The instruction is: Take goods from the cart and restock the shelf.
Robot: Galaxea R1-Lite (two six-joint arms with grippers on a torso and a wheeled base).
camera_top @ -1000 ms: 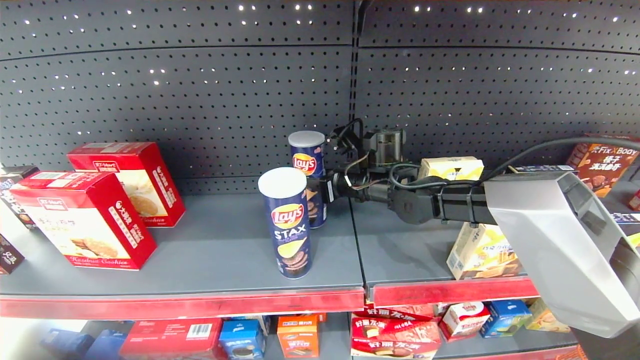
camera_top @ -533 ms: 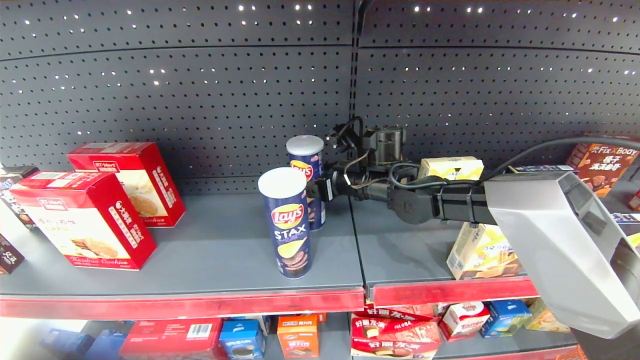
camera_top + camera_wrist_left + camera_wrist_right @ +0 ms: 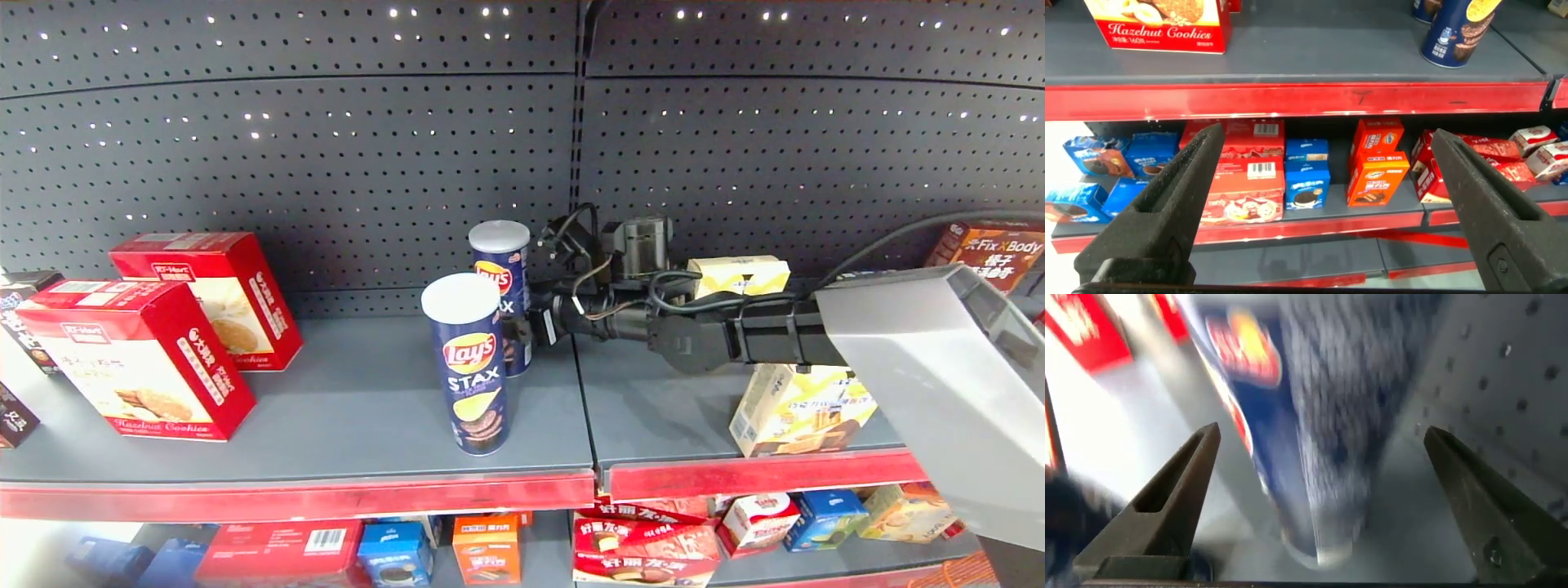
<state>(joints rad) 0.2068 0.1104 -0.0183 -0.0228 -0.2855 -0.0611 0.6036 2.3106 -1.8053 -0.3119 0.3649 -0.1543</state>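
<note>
Right claw [image 3: 1320, 431] wide around rear chip can [image 3: 500, 269], front can [image 3: 472, 359] just before it, left claw [image 3: 1324, 131] wide

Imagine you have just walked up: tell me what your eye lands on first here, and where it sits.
On the shelf, a dark blue chip can stands upright near the front edge, with a matching rear can behind it. The right gripper is at the rear can, jaws open on either side. Red cookie boxes sit at the left.

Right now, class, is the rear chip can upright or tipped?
Upright: the rear chip can stands vertical on the shelf, grey lid on top, with the right gripper open around it.
</note>
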